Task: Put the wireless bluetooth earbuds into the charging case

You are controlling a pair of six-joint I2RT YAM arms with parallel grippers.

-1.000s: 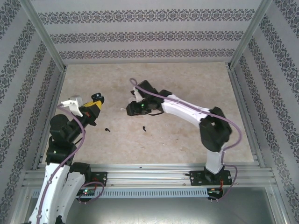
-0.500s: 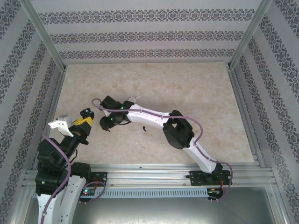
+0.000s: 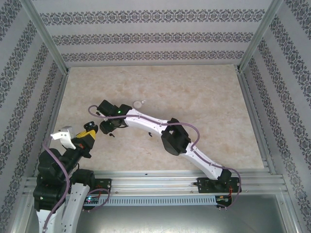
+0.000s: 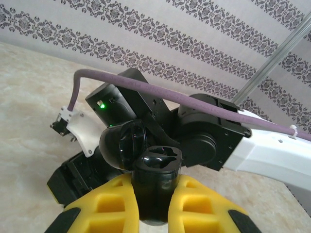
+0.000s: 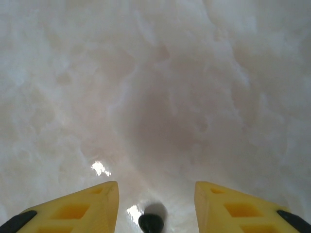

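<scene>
My left gripper [image 4: 156, 196] is shut on the black charging case [image 4: 156, 179], which stands upright between its yellow fingers [image 4: 104, 206]. The case's round lid [image 4: 121, 150] is flipped open to the left, and its two sockets [image 4: 163, 156] are empty. From above, the left gripper [image 3: 89, 131] is at the near left. My right gripper [image 5: 155, 187] is open and points down at the table, with one black earbud [image 5: 151, 223] lying between its fingers, untouched. From above, this earbud [image 3: 112, 136] lies just beneath the right gripper [image 3: 108, 127].
The right arm [image 3: 160, 126] stretches across the table's middle, and its wrist [image 4: 194, 126] is close behind the case. A small white object [image 3: 142, 103] lies beyond that arm. Patterned walls [image 3: 155, 39] and aluminium posts enclose the marbled table [image 3: 194, 92].
The right arm has swung left across the table and stands over the black earbud. The left arm has drawn back toward the near left, still holding the case.
</scene>
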